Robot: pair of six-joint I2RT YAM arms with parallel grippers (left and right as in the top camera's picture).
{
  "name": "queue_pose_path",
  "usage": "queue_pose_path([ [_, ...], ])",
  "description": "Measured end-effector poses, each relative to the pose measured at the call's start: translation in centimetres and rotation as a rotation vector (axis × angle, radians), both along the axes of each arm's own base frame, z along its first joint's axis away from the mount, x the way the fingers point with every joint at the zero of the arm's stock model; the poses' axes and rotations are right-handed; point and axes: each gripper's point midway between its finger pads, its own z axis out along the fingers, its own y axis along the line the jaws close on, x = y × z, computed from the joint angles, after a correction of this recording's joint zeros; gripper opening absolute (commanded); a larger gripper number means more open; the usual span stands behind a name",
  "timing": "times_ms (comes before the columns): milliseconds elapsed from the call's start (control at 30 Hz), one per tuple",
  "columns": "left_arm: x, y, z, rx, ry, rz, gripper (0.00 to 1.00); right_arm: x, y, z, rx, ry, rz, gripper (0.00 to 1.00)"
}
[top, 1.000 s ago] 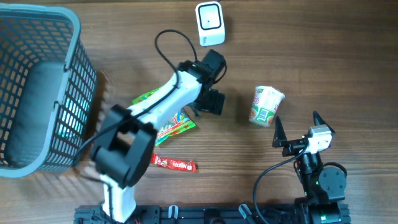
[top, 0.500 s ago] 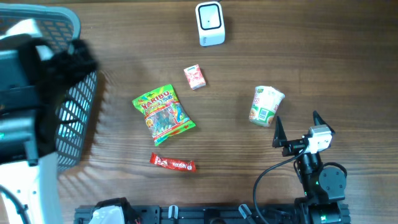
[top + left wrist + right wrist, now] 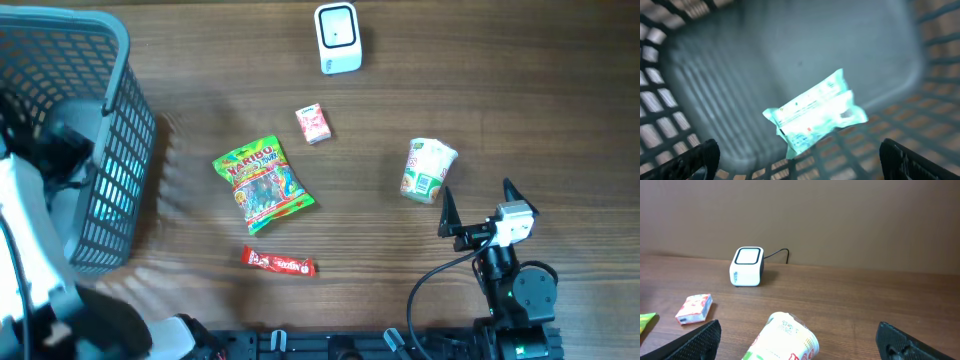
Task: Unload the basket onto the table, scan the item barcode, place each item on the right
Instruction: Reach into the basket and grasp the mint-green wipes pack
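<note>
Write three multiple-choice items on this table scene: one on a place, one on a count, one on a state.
1. Where is the teal packet? A. on the floor B. inside the basket C. on a shelf
2. How many goods lie on the table, scanner aside? A. two B. six C. four
3. How does the cup lie? A. on its side B. upright C. upside down
B: the left wrist view shows it on the basket floor. C: candy bag, pink box, red bar, cup. A: its printed side faces up.
</note>
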Motion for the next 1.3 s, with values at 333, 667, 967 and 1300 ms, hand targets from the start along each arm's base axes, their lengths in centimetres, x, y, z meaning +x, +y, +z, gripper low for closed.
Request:
queue_pose_path([
  [333, 0.3, -1.4, -7.8, -0.156, 0.101, -0.026, 1.00, 0.0, 0.0, 0.0, 0.000, 0.000, 0.000, 1.00],
  [667, 0.4, -2.0, -12.7, -0.175, 0.026, -0.005, 0.94, 0.0, 0.0, 0.0, 0.000, 0.000, 0.000, 0.99],
  [967, 1.2, -2.7, -12.3, -0.208, -0.039, -0.013, 0.12, 0.0, 0.0, 0.0, 0.000, 0.000, 0.000, 1.00],
  [1300, 3.3, 1.1, -0.7, -0.021, -0.283, -0.003, 0.06, 0.0, 0.0, 0.0, 0.000, 0.000, 0.000, 1.00],
])
